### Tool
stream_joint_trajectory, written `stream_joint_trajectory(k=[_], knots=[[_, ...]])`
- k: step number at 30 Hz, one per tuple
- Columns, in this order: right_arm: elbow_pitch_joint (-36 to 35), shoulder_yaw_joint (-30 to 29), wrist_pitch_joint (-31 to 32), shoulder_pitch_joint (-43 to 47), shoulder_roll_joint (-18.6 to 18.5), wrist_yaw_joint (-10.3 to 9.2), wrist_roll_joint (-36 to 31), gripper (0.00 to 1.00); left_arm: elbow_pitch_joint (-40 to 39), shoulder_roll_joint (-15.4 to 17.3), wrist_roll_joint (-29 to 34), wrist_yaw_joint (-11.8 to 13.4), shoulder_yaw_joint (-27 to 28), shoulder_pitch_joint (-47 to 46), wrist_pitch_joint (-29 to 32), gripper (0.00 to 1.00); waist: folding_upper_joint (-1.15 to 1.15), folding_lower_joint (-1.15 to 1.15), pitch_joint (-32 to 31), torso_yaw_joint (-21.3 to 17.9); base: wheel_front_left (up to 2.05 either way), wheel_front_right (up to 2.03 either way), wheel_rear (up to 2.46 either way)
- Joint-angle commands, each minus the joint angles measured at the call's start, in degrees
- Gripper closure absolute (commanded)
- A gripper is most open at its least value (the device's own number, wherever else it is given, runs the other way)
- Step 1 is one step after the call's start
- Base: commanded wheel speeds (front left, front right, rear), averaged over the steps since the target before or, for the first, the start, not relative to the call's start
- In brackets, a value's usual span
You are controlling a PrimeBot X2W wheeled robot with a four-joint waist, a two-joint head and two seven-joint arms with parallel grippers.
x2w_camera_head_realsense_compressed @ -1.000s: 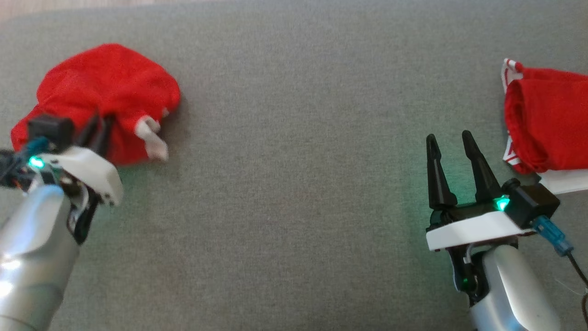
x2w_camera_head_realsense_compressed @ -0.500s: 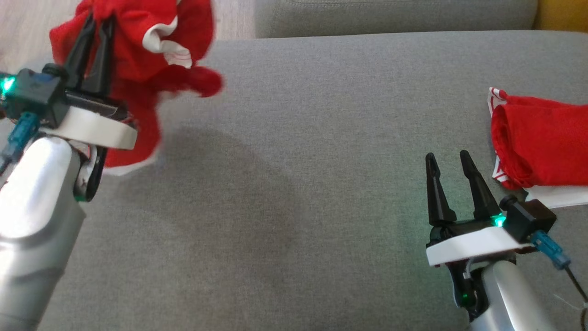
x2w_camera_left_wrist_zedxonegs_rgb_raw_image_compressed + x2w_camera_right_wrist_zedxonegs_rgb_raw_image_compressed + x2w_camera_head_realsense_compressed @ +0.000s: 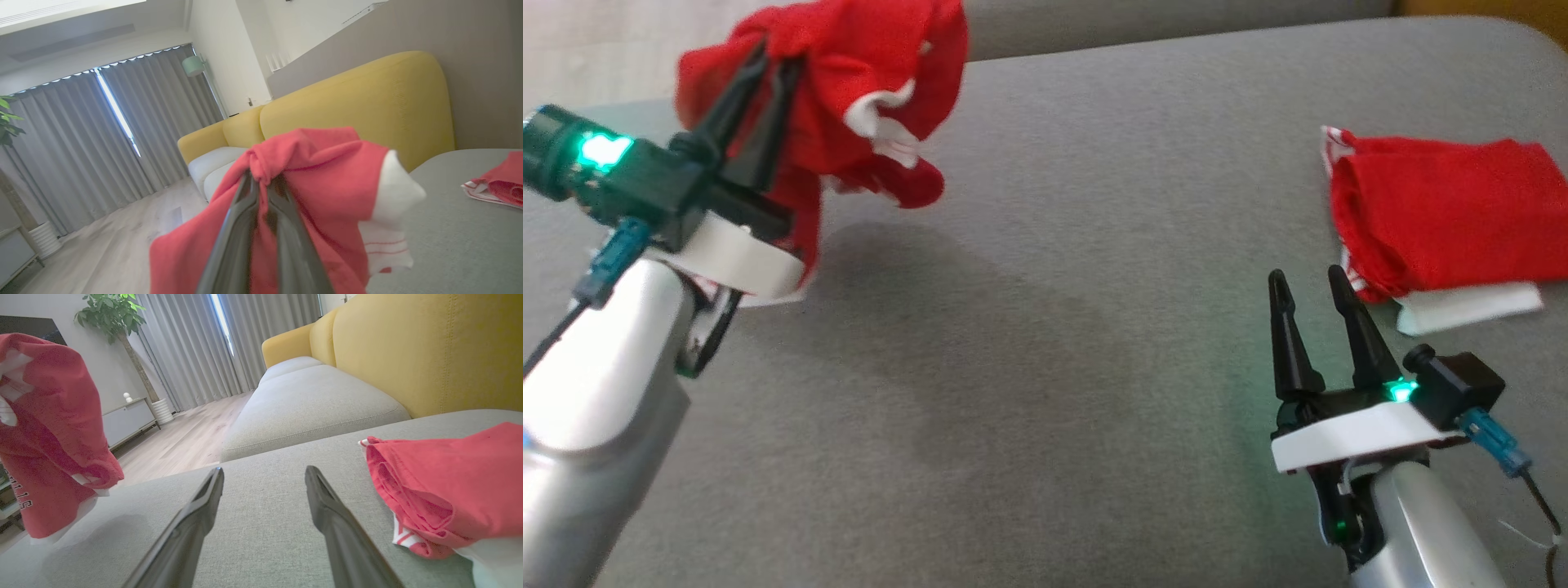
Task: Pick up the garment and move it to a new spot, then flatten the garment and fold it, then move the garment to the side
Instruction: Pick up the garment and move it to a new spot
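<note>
Since the earlier frame, the left hand (image 3: 778,57) had lifted the red garment (image 3: 874,65) off the grey cushion (image 3: 1045,343), pinching it at 10 o'clock. The right hand (image 3: 1307,275) stood spread at 4 o'clock, near a folded cloth (image 3: 1445,212).

Silver arms (image 3: 596,425) — black gripper fingers (image 3: 1364,343)

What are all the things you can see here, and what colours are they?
Lifted garment: one, red with white trim, held up at the left.
Folded garment: one, red and white, lying at the right.
Cushion: one, grey, below both garments.
Sofa back: one, yellow, behind.
Curtains: several, grey, far wall.
Plant: one, green, beside the curtains.
Left gripper: one, dark, shut on the lifted garment.
Right gripper: one, dark, open, empty.
</note>
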Motion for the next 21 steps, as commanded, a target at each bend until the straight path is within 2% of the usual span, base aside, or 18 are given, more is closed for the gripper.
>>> stream_joint_trajectory(k=[1, 5, 9, 10, 11, 12, 15, 21], knots=[[-2.09, 1.45, -0.62, -1.65, -0.16, -0.05, 0.50, 0.00, -2.26, 2.36, 0.22, -0.25, 1.99, -3.47, 0.59, 1.00, 0.00, 0.00, 0.80, -1.82, 0.00, 0.00, 0.00], [-2.63, 1.96, -0.62, -2.46, -0.16, -0.05, 0.97, 0.00, -2.88, -0.21, 0.20, -1.25, -0.71, -4.00, 2.74, 1.00, 0.00, 0.00, 2.13, -4.53, 0.00, 0.00, 0.00], [-3.03, 3.12, -0.62, -3.45, -0.16, -0.05, 1.57, 0.00, -0.84, -5.83, -0.56, -1.30, -3.49, -4.87, 4.20, 1.00, 0.00, 0.00, 3.45, -7.06, 0.00, 0.00, 0.00], [-3.04, 3.40, -0.62, -3.56, -0.16, -0.05, 1.69, 0.00, 0.36, -7.68, -1.41, -1.45, -4.15, -4.69, 4.77, 0.84, 0.00, 0.00, 3.59, -7.56, 0.00, 0.00, 0.00], [-3.02, 3.58, -0.62, -3.62, -0.16, -0.05, 1.77, 0.00, 1.46, -9.40, -2.07, -1.74, -4.87, -4.56, 5.04, 0.03, 0.00, 0.00, 3.71, -7.95, 0.00, 0.00, 0.00], [-2.98, 3.82, -0.62, -3.71, -0.16, -0.05, 1.85, 0.00, 3.61, -12.17, -2.79, -1.88, -5.97, -4.20, 4.67, 0.00, 0.00, 0.00, 3.78, -8.51, 0.00, 0.00, 0.00], [-2.88, 3.38, -0.62, -3.54, -0.16, -0.05, 1.68, 0.00, 6.08, -14.42, -3.58, -1.80, -6.54, -3.36, 3.16, 0.00, 0.00, 0.00, 3.47, -8.45, 0.00, 0.00, 0.00], [-2.89, 1.41, -0.62, -2.34, -0.16, -0.05, 0.09, 0.00, 8.55, -13.06, -5.70, 0.10, -2.72, -1.07, -1.81, 0.00, 0.00, 0.00, 1.59, -5.06, 0.00, 0.00, 0.00]])
